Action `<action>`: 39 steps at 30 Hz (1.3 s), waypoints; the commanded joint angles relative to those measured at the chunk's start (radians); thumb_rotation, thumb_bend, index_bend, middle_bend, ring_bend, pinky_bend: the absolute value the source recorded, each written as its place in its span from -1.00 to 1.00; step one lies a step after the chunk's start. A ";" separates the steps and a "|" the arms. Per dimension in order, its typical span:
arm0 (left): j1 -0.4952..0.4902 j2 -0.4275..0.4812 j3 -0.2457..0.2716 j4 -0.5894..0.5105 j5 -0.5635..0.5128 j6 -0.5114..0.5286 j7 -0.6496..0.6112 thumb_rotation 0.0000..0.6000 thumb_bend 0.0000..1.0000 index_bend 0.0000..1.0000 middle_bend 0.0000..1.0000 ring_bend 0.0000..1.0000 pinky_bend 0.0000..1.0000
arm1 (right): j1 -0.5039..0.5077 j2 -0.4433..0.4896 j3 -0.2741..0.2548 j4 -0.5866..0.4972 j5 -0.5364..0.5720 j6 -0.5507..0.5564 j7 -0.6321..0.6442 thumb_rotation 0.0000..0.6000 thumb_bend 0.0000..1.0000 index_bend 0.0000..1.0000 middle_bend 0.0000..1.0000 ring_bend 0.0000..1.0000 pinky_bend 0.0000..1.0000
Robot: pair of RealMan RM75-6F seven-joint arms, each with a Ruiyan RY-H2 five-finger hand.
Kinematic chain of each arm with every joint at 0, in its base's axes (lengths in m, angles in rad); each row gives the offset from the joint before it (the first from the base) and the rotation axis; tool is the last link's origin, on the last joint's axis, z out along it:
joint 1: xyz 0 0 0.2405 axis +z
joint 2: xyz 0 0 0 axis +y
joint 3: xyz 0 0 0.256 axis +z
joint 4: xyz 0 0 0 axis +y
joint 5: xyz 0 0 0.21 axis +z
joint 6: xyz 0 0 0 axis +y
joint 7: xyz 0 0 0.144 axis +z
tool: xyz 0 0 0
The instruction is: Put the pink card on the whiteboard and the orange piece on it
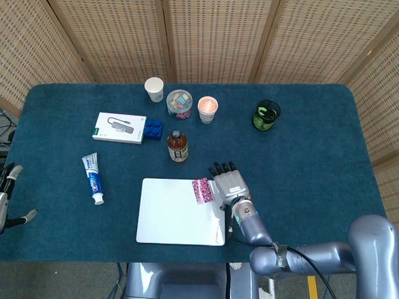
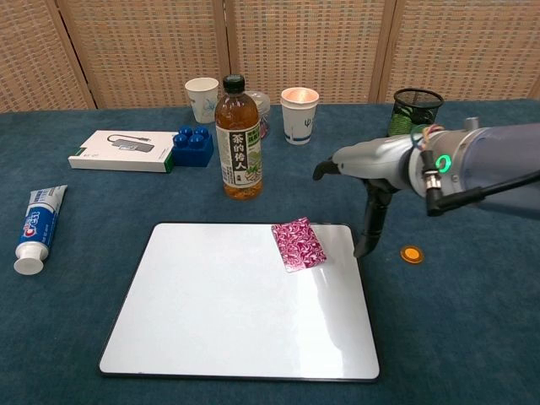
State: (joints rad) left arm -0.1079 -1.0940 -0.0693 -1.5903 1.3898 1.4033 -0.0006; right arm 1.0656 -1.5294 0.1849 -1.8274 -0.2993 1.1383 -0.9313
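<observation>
Beyond the right hand (image 1: 229,184), at the far side of the table (image 1: 312,143), stand the containers: a clear round tub (image 1: 179,103) filled with small coloured pieces, a white paper cup (image 1: 154,88) whose inside looks bare, a second paper cup (image 1: 207,109) showing an orange-pink top, and a black mesh cup (image 1: 267,115) with something green inside.

The right hand hangs just past the far right corner of the whiteboard (image 1: 177,215), its fingers apart and pointing mostly forward, holding nothing. The pink card (image 1: 202,190) lies flat on the whiteboard immediately to the hand's left, near the board's far edge, clear of the fingers.

The chest view shows the orange piece (image 2: 412,254), a small disc on the table just to the hand's right and off the board; from the head view it is hidden behind the hand. The chest view also gives the tea bottle (image 2: 238,139) upright beyond the board.

Only the head view catches the left hand (image 1: 7,198), at the table's left edge, well away; its fingers look loosely apart and hold nothing.
</observation>
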 commanded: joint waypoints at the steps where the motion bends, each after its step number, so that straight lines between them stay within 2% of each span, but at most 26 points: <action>1: 0.000 -0.001 0.001 -0.003 0.003 0.002 0.005 1.00 -1.00 -1.00 -1.00 -1.00 -1.00 | -0.052 0.051 -0.043 -0.013 -0.085 -0.020 0.065 1.00 -0.93 -0.65 -1.00 -1.00 -1.00; 7: -0.001 -0.007 0.005 -0.005 0.006 0.003 0.021 1.00 -1.00 -1.00 -1.00 -1.00 -1.00 | -0.128 0.078 -0.120 0.035 -0.234 -0.035 0.156 1.00 -0.66 -0.31 -1.00 -1.00 -1.00; 11: -0.002 -0.010 0.005 -0.008 0.005 0.001 0.031 1.00 -1.00 -1.00 -1.00 -1.00 -1.00 | -0.193 0.057 -0.177 0.111 -0.386 -0.049 0.253 1.00 -0.55 -0.26 -1.00 -1.00 -1.00; 15: -0.003 -0.013 0.006 -0.009 0.004 0.001 0.038 1.00 -1.00 -1.00 -1.00 -1.00 -1.00 | -0.226 0.032 -0.207 0.168 -0.460 -0.063 0.296 1.00 -0.50 -0.23 -1.00 -1.00 -1.00; 28: -0.007 -0.011 0.006 -0.006 0.000 -0.010 0.030 1.00 -1.00 -1.00 -1.00 -1.00 -1.00 | -0.276 -0.031 -0.222 0.294 -0.532 -0.100 0.326 1.00 -0.48 -0.21 -1.00 -1.00 -1.00; 39: -0.008 -0.014 0.006 -0.005 -0.001 -0.008 0.034 1.00 -1.00 -1.00 -1.00 -1.00 -1.00 | -0.292 -0.028 -0.186 0.333 -0.523 -0.130 0.335 1.00 -0.48 -0.21 -1.00 -1.00 -1.00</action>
State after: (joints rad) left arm -0.1157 -1.1080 -0.0632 -1.5958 1.3890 1.3952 0.0328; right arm 0.7744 -1.5583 -0.0027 -1.4955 -0.8232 1.0099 -0.5966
